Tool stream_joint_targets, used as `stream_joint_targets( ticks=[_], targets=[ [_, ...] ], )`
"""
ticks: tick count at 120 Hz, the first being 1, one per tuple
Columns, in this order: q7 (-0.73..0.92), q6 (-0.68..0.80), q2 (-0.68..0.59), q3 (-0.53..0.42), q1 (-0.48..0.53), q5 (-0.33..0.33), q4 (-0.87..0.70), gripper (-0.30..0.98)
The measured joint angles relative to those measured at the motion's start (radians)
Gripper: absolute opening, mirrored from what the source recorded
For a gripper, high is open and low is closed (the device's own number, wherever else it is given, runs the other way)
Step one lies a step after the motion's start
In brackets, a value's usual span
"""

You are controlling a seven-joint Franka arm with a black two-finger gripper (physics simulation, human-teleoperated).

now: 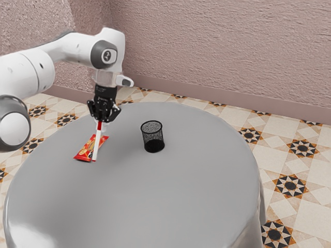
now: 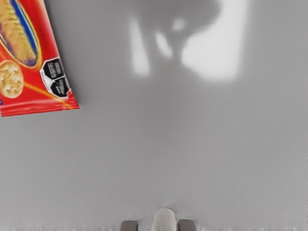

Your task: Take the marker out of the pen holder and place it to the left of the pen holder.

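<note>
The gripper (image 1: pixel 99 121) is over the table on the exterior view's left of the pen holder, shut on the marker. Hanging nearly upright beneath it is the white marker (image 1: pixel 96 145) with a red band near the fingers, its lower end in front of the snack packet. Whether that end touches the table I cannot tell. The black mesh pen holder (image 1: pixel 153 137) stands upright, apart from the marker. In the wrist view the marker's pale rounded end (image 2: pixel 164 221) lies between the tips of the gripper (image 2: pixel 158 225).
A red snack packet (image 1: pixel 84 150) lies flat behind and beside the marker; its corner (image 2: pixel 41 98) appears in the wrist view too. The round grey table (image 1: pixel 170 191) has a curved edge, with a textured wall behind it.
</note>
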Motion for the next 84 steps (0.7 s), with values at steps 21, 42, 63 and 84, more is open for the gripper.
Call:
stream_joint_targets(
  ticks=[21,42,63,84],
  targets=[
    [0.000,-0.006,0.006,-0.001,-0.001,-0.008,0.000,0.37],
    [0.000,-0.008,-0.074,-0.009,-0.007,-0.014,-0.026,0.55],
    [0.000,0.030,-0.355,-0.051,-0.029,-0.036,-0.209,0.63],
    [0.016,0.090,-0.554,-0.117,-0.038,-0.070,-0.366,0.66]
  ],
)
